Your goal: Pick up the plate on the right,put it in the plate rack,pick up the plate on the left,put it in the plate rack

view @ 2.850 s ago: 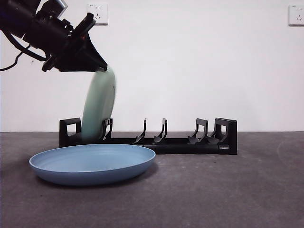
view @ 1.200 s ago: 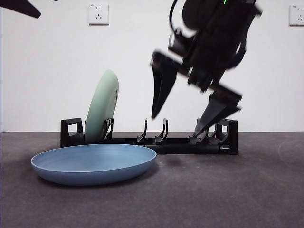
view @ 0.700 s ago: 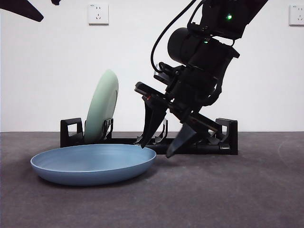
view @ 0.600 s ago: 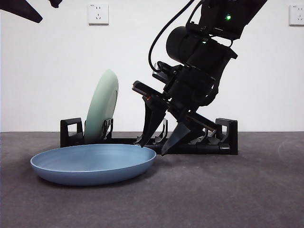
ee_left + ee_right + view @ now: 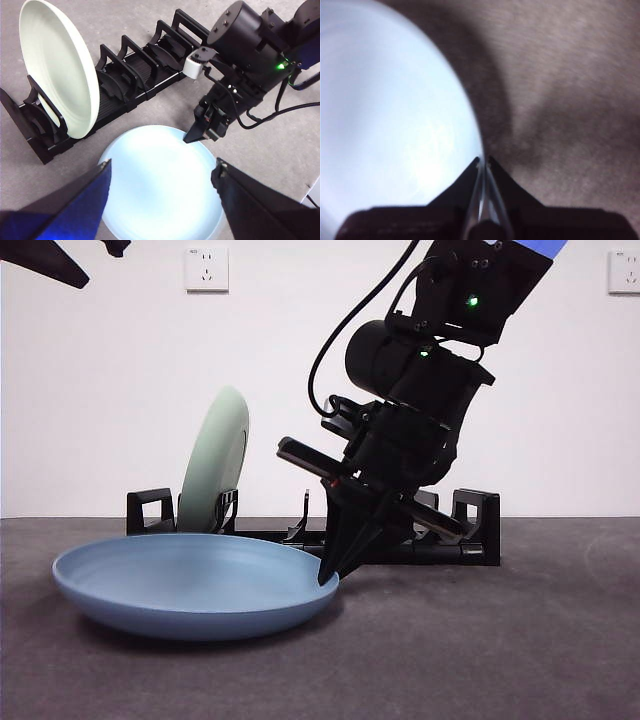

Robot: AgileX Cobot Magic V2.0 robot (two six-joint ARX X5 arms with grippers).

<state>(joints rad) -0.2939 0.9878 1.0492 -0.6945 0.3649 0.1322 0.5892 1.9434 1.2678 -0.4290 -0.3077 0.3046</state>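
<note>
Front view puts the wide, shallow blue plate (image 5: pixel 195 585) on the dark grey, finely grained tabletop (image 5: pixel 500 660), just in front of the long, low black plastic plate rack (image 5: pixel 470 525). The plate's rim nearest the rack's middle is tipped slightly down, and the right gripper (image 5: pixel 328 578) pinches that rim there, its two black jaws closed together on the thin edge, one above and one below. The right wrist view confirms it: the rim of the blue plate (image 5: pixel 395 110) runs straight into the narrow slit between the jaws of the right gripper (image 5: pixel 483 161), with bare tabletop (image 5: pixel 570 100) on the outer side.

In the rack's end slot stands a pale green round plate (image 5: pixel 215 465), smooth and glossy, upright but leaning a little, held between a pair of slotted dividers. The left wrist view shows the same green plate (image 5: pixel 60 70) in the plate rack (image 5: pixel 135 75), with further pairs of dividers standing along the rack beyond it. The blue plate (image 5: pixel 162 182) lies close alongside the rack, with grey table around its far side.

The left gripper (image 5: pixel 162 200) hangs high above the blue plate, jaws spread wide apart and holding nothing; in the front view it shows only as a black tip (image 5: pixel 45 260) at a top corner.
</note>
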